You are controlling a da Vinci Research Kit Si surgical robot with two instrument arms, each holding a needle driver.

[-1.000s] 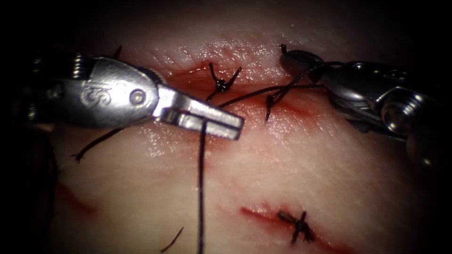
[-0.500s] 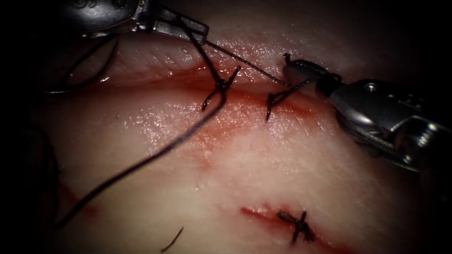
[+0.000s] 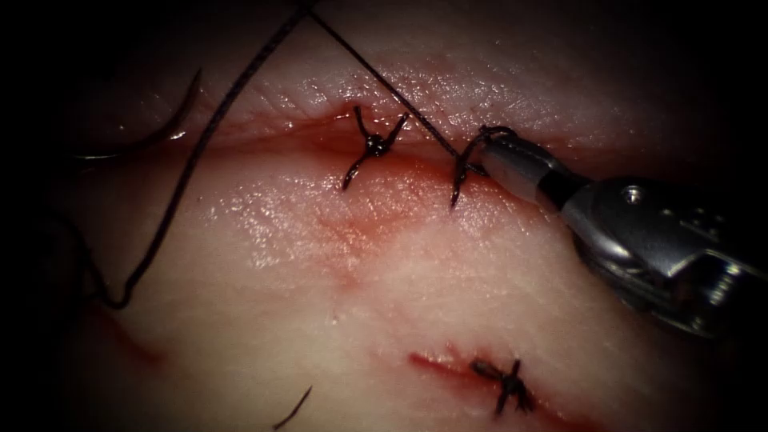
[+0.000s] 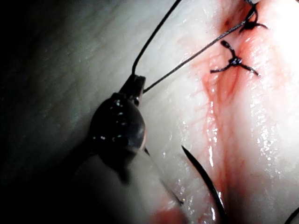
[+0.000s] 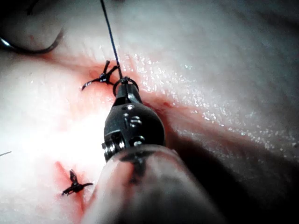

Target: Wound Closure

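Note:
My right tool (image 3: 490, 146) comes in from the right with its jaws shut on the thread (image 3: 376, 76) at the right-hand stitch (image 3: 460, 172) on the cut (image 3: 320, 132); a small loop sits around its tip (image 5: 124, 86). From there the thread runs taut up and to the left. In the left wrist view my left tool (image 4: 135, 86) is shut on that same thread, away from the cut. The curved needle (image 3: 178, 124) lies free on the tissue (image 3: 416, 264) at the cut's left end, held by neither tool (image 4: 205, 179) (image 5: 32, 50).
A tied knot (image 3: 374, 144) with short ends sits on the cut just left of the right tool. A slack length of thread (image 3: 168, 216) trails down the left side. A second short cut with a knot (image 3: 506, 382) lies lower right; a loose cut thread end (image 3: 292, 408) lies near the bottom.
My left tool has risen up and out of the endoscope view, pulling the thread taut. My right tool has moved down onto the stitch, and the loops have closed down there.

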